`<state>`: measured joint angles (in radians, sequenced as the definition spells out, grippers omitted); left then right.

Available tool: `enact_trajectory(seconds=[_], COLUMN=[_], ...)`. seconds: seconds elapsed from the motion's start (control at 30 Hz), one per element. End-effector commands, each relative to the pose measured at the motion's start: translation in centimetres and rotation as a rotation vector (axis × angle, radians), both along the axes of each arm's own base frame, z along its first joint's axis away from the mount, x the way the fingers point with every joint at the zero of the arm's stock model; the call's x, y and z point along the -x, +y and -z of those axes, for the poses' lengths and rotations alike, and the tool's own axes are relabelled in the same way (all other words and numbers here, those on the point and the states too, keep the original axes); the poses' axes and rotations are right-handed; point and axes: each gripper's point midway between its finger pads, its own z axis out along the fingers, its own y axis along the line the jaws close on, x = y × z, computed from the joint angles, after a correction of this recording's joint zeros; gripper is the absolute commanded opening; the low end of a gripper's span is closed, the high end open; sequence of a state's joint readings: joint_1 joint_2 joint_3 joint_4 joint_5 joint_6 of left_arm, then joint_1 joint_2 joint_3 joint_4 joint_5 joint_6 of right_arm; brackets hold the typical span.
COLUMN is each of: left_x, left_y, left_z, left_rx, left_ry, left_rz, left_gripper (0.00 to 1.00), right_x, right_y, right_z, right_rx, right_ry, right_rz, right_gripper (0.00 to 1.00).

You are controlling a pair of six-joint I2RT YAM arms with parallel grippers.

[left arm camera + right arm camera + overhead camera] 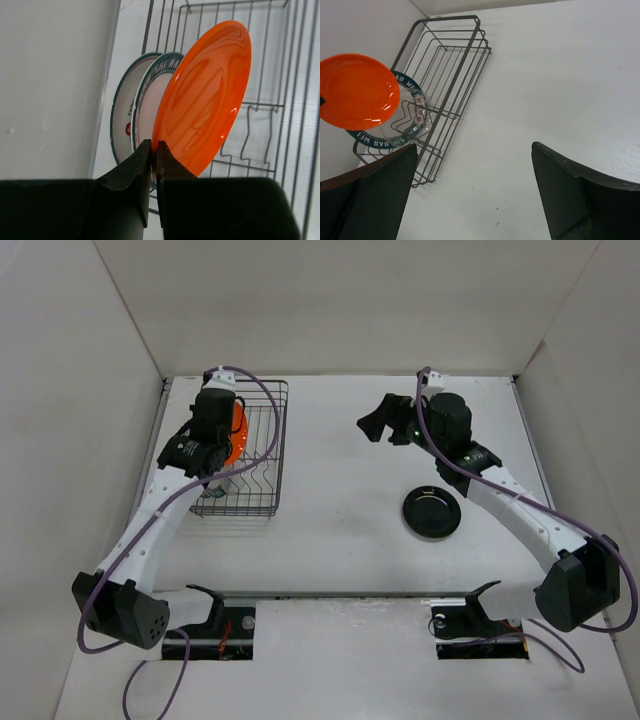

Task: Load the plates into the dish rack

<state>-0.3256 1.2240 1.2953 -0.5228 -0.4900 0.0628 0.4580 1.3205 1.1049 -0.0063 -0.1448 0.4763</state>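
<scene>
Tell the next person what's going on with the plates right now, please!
Left fingers: shut on the glossy orange round plate at its rim, holding it on edge at the black wire dish rack.
Right fingers: open, empty, above the white table.
Done: a green-rimmed white plate and a clear plate stand in the rack; others I cannot tell.
Left: slot the orange plate, then load the glossy black plate lying on the table.

Left arm [190,450] is covering most of the orange plate [237,430] from above. On left wrist, orange plate is masking the green-rimmed plates [124,107]; rim lettering is getting cut mid-word.
</scene>
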Motion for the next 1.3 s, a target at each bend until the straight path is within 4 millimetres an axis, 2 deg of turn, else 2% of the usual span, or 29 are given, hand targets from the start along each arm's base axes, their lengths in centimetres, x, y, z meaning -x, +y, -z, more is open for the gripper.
enact_trajectory(seconds=[0.0, 0.23, 0.3, 0.37, 0.47, 0.83, 0.87, 1.1, 1.2, 1.27], left_x=[0.6, 0.1, -0.1, -0.2, -0.3, -0.6, -0.7, -0.8, -0.9, -0.8], left_y=[2.1, 1.7, 1.6, 1.5, 1.8, 1.9, 1.2, 0.3, 0.2, 0.1], left_z=[-0.2, 2.2, 3.3, 3.7, 4.6, 5.8, 6.0, 6.9, 7.2, 7.4], left_rx=[-0.067, -0.064, -0.068, -0.065, -0.085, -0.117, -0.104, -0.073, -0.069, -0.067], left_ry=[-0.018, 0.044, 0.072, 0.080, 0.100, 0.125, 0.130, 0.165, 0.171, 0.182], left_rz=[-0.112, -0.115, -0.119, -0.124, -0.148, -0.172, -0.145, -0.107, -0.112, -0.105], left_gripper=[0.00, 0.00, 0.00, 0.00, 0.00, 0.00, 0.00, 0.00, 0.08, 0.19], right_x=[-0.4, -0.7, -0.5, -0.9, -0.7, -0.9, -0.9, -1.0, -0.8, -0.8], right_y=[-0.1, -0.6, -0.6, -1.2, -1.1, -1.6, -1.6, -1.9, -1.8, -1.8], right_z=[-2.6, -2.6, -2.1, -2.1, -1.6, -1.6, -1.6, -1.6, -1.2, -1.2], right_rx=[-0.020, -0.014, -0.011, -0.013, -0.010, -0.009, -0.009, -0.003, -0.001, -0.001], right_ry=[-0.042, -0.046, -0.035, -0.035, -0.026, -0.028, -0.028, -0.033, -0.024, -0.024], right_rz=[0.025, 0.029, 0.021, 0.031, 0.022, 0.009, 0.009, 0.007, -0.002, -0.002], right_gripper=[1.00, 1.00, 1.00, 1.00, 1.00, 1.00, 1.00, 1.00, 1.00, 1.00])
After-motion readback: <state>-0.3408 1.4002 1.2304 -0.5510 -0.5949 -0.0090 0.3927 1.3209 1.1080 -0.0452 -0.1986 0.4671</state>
